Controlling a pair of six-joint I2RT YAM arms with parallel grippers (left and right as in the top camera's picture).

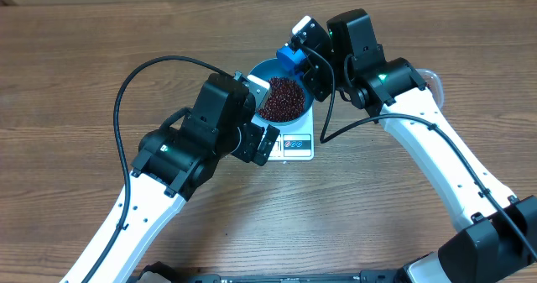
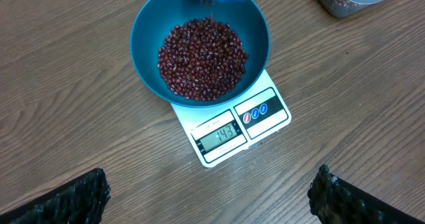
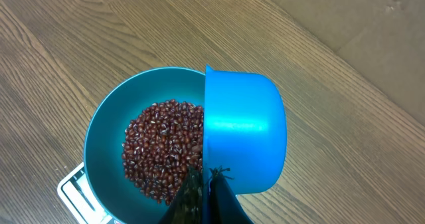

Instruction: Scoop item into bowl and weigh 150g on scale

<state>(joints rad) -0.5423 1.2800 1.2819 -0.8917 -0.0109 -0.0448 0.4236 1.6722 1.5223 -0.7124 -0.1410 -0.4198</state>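
The right hand (image 3: 207,194) grips the scoop (image 3: 242,127), tipped at the bowl's (image 2: 143,34) 12 o'clock to drop beans (image 2: 199,58); left hand (image 2: 209,197) spread wide.

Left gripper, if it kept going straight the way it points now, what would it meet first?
Most likely the scale, around its display edge, with the bowl of beans just beyond. Depth is unclear from the wrist view, so the open left gripper might touch bare table first.

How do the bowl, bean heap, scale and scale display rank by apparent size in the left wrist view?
1. bowl
2. bean heap
3. scale, partly hidden under the bowl, so its rank against the heap is unsure
4. display
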